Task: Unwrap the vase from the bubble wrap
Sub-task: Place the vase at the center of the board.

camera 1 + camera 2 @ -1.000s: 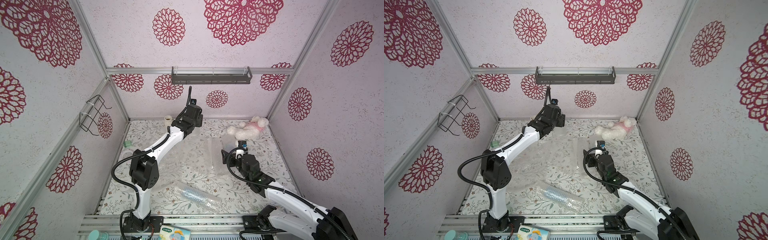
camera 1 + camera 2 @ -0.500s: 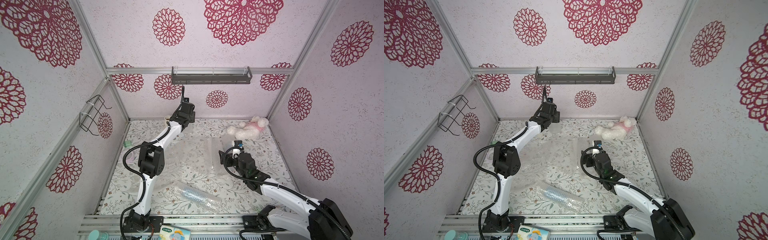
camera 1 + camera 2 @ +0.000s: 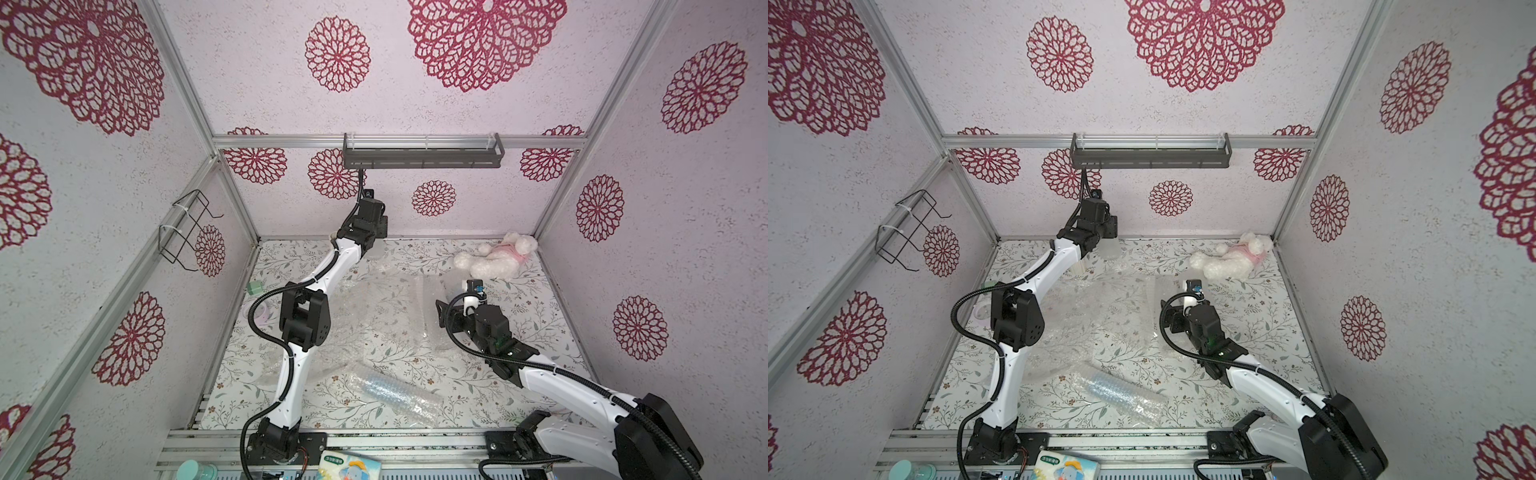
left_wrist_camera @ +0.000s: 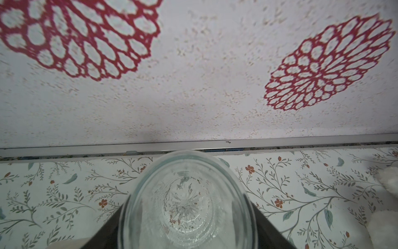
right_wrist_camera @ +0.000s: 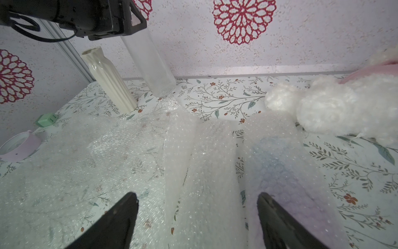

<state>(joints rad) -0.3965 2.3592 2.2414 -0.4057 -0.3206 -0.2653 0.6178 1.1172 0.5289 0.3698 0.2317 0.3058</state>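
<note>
A tall clear ribbed glass vase [image 5: 150,62] stands unwrapped by the back wall. My left gripper [image 5: 129,23] is shut on its upper end. In the left wrist view I look down into the vase [image 4: 187,202], with a dark finger [image 4: 107,232] on each side. It also shows in a top view [image 3: 1111,249] under the left gripper [image 3: 374,232]. Loose bubble wrap [image 5: 193,161] lies flat mid-table in both top views [image 3: 386,316] [image 3: 1113,316]. My right gripper [image 5: 197,200] hovers open over it, holding nothing.
A cream ribbed vase [image 5: 107,79] stands next to the clear one. A bubble-wrap roll with something bluish inside [image 3: 395,392] lies near the front edge. A white plush toy [image 3: 494,259] lies back right. A green block [image 5: 46,119] and a pink tape roll [image 5: 19,146] sit at the left.
The left arm's elbow has swung toward the back while its gripper stays by the back wall with the vase. The right gripper has shifted slightly left over the wrap.
</note>
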